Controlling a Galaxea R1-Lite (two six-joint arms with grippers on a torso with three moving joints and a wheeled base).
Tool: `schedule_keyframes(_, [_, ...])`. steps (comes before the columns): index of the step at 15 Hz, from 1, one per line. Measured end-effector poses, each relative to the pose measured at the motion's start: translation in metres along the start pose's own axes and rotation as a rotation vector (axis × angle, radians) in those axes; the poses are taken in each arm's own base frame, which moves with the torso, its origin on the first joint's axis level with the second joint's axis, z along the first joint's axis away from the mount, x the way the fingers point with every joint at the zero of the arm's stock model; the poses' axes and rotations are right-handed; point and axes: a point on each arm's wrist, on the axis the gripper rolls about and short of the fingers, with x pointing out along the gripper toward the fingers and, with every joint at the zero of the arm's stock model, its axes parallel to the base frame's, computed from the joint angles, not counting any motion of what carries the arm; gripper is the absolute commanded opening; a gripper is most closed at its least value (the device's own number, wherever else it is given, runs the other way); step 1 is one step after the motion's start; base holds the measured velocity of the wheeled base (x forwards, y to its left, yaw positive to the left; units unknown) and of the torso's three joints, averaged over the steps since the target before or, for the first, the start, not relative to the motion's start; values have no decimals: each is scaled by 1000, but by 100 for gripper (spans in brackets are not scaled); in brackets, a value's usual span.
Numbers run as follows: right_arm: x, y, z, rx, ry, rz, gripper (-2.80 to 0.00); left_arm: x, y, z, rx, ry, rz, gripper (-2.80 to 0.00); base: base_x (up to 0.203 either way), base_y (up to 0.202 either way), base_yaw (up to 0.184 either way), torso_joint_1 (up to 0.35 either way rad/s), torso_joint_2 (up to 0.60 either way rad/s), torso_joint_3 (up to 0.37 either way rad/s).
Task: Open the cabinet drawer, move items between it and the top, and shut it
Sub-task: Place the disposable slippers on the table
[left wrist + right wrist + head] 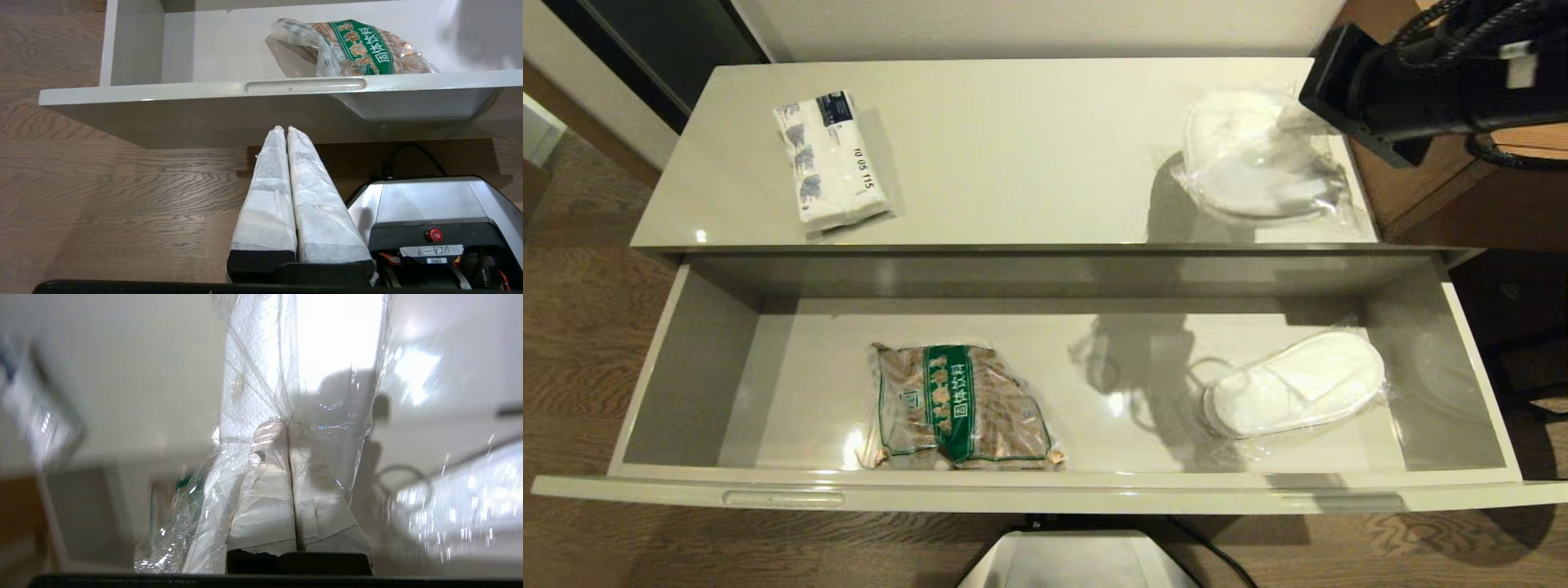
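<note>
The cabinet drawer (1045, 488) stands pulled wide open below the top (1029, 147). A tissue pack (832, 159) lies on the top's left part. One film-sealed pair of white slippers (1250, 159) hangs over the top's right end, casting a shadow on it. My right gripper (288, 425) is shut on its clear film, and my right arm (1405, 82) reaches in from the far right. A second pair of slippers (1298, 384) lies in the drawer's right part. My left gripper (284, 128) is shut and empty, low in front of the drawer's front edge (163, 87).
A brown packet with a green band (960, 406) lies in the left half of the drawer. A brown wooden desk (1437, 188) adjoins the cabinet on the right. The robot's grey base (1078, 559) stands on the wood floor just before the drawer front.
</note>
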Motion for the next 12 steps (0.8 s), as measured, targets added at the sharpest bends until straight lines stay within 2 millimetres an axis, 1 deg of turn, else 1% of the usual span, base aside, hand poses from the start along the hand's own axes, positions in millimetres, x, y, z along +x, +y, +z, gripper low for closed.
schedule_keyframes(2, [50, -14, 9, -6, -151, -81, -280, 0, 0, 0, 0, 0, 0, -280, 0, 0, 0, 0, 0, 0])
schedule_keyframes(4, [101, -33, 4, -51, -263, -180, -280, 0, 0, 0, 0, 0, -1, -280, 0, 0, 0, 0, 0, 0])
schedule_keyframes(5, [123, -43, 0, -86, -309, -226, 0, 0, 0, 0, 0, 0, 0, -280, 0, 0, 0, 0, 0, 0])
schedule_keyframes(6, [143, -55, -4, -133, -362, -291, 0, 0, 0, 0, 0, 0, 0, -280, 0, 0, 0, 0, 0, 0])
schedule_keyframes(7, [156, -65, -5, -173, -411, -357, 0, 0, 0, 0, 0, 0, 0, -280, 0, 0, 0, 0, 0, 0])
schedule_keyframes(8, [164, -72, -6, -194, -433, -394, 0, 0, 0, 0, 0, 0, 0, -280, 0, 0, 0, 0, 0, 0])
schedule_keyframes(10, [165, -76, -9, -203, -426, -405, 0, 0, 0, 0, 0, 0, -1, -280, 0, 0, 0, 0, 0, 0])
schedule_keyframes(12, [153, -77, -8, -210, -407, -384, 0, 0, 0, 0, 0, -1, 0, -280, 0, 0, 0, 0, 0, 0])
